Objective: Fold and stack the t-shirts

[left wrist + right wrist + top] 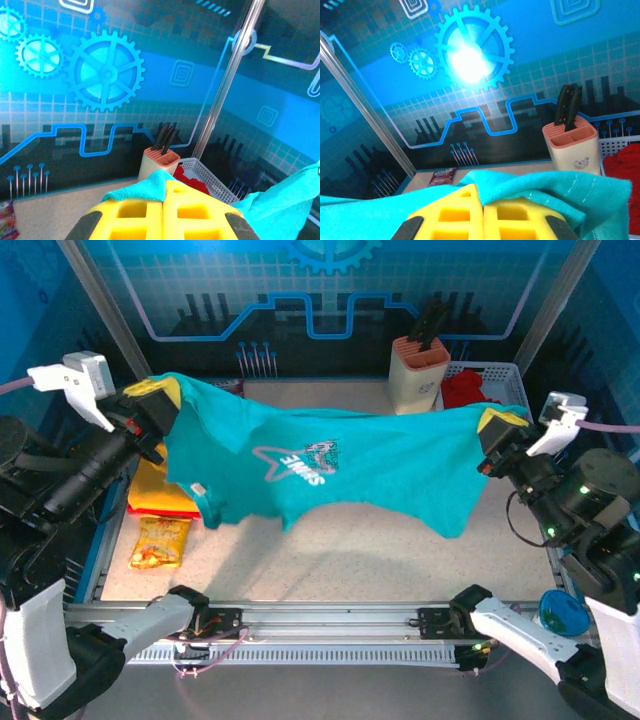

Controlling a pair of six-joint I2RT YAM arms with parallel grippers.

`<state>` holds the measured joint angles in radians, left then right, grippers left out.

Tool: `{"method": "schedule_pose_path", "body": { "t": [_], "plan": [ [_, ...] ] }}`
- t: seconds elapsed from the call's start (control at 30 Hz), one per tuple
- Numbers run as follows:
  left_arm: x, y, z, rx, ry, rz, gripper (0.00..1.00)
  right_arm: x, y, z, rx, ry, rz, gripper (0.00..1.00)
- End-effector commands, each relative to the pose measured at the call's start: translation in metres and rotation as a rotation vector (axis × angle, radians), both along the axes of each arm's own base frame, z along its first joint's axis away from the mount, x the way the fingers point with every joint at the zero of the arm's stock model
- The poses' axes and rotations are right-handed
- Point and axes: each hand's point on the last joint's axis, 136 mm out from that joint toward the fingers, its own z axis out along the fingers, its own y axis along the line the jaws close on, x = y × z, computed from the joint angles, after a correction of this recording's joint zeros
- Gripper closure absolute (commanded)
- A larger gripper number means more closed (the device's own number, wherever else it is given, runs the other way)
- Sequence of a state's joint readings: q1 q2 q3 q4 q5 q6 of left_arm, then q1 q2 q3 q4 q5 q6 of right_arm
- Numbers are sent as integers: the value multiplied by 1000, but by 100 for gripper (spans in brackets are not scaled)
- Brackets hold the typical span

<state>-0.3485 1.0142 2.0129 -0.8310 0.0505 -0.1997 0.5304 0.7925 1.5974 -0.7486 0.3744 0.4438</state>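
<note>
A teal t-shirt [330,470] with a white chest print hangs stretched in the air between both grippers, sagging toward the table in the middle. My left gripper [160,392] is shut on one corner of it at the back left; the yellow pads [145,215] pinch teal cloth [142,187]. At the right, my right gripper [500,422] is shut on the opposite corner, with cloth [560,192] draped over its pads [520,217]. A yellow t-shirt [155,490] lies on the table under the left side. A red t-shirt [468,388] sits in the white basket [500,375].
A knife block [418,373] stands at the back right beside the basket. An orange snack packet [160,543] lies at the front left, and a pink packet [442,176] rests by the back wall. Metal frame posts flank the table.
</note>
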Motion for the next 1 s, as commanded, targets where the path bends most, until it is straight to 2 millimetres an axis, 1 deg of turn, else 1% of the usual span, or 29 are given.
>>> {"method": "schedule_pose_path", "body": {
  "t": [0.0, 0.03, 0.1, 0.17, 0.23, 0.33, 0.37, 0.43, 0.5, 0.53, 0.6, 0.7, 0.8, 0.9, 0.97],
  "plan": [
    [17, -5, 7, 28, -29, 11, 100, -4, -16, -3, -15, 25, -72, 100],
    [24, -4, 5, 34, -22, 28, 100, -3, -20, -6, -16, 40, -97, 100],
    [48, -5, -6, 63, 17, 69, 100, 3, -24, -15, -34, 92, -143, 100],
    [74, -8, -25, 89, 76, 102, 100, 14, -17, -28, -57, 148, -144, 100],
    [100, -14, -52, 117, 141, 116, 100, 29, -5, -49, -74, 216, -131, 100],
    [136, -23, -102, 150, 240, 127, 100, 57, 13, -96, -103, 341, -119, 100],
    [150, -24, -122, 161, 277, 139, 100, 68, 17, -118, -103, 395, -117, 100],
    [174, -22, -160, 164, 352, 155, 100, 88, 22, -155, -61, 491, -97, 100],
    [202, -17, -201, 157, 439, 175, 100, 110, 23, -193, 9, 589, -74, 100],
    [212, -15, -216, 148, 470, 176, 100, 120, 24, -209, 32, 629, -64, 100],
    [239, -13, -253, 130, 542, 178, 100, 145, 25, -242, 64, 701, -54, 99],
    [271, -13, -298, 118, 625, 178, 100, 181, 33, -286, 108, 795, -9, 99],
    [300, -15, -333, 126, 674, 179, 100, 219, 40, -321, 122, 821, 28, 99],
    [319, -12, -359, 122, 730, 192, 100, 245, 46, -339, 132, 818, 63, 99],
    [320, -12, -367, 103, 752, 186, 100, 254, 45, -345, 126, 815, 75, 99]
  ]
}}
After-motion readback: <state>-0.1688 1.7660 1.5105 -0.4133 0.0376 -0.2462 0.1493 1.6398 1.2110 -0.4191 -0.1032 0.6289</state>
